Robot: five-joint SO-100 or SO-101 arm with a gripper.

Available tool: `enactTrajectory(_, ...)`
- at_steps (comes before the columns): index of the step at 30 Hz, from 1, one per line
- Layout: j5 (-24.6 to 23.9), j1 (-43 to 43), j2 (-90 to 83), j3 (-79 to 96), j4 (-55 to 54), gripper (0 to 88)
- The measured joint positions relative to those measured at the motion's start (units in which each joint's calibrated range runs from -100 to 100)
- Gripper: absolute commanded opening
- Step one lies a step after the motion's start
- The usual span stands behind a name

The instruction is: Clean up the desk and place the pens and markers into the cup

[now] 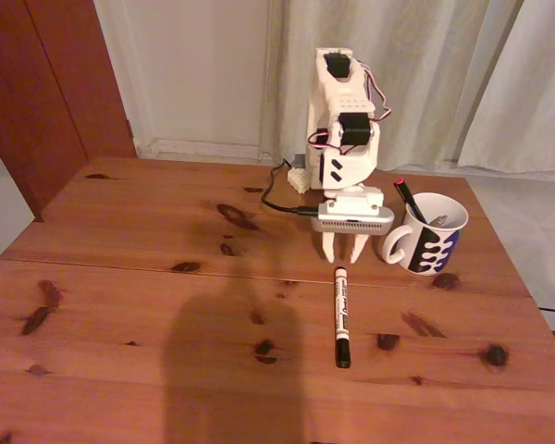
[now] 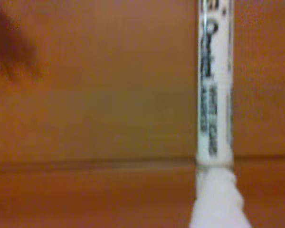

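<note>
Grabbing that marker [image 1: 341,314] mid-barrel was your best bet: light, stiff, probably slick; gripper [image 1: 344,258] fingers sat apart.

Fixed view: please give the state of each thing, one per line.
Marker: lying flat on the desk, cap on, not held.
Cup: upright, holds a black pen leaning on its rim.
Tool: fingers apart, pointing down at the marker's far end, holding nothing.
</note>
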Motion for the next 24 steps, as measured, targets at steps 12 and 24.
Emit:
enactTrajectory(12, -1.5, -2.2, 11.1, -8.0, 0.0, 15.0)
enactTrajectory(24, -1.5, -0.9, 20.8, -15.8, 0.0, 15.0)
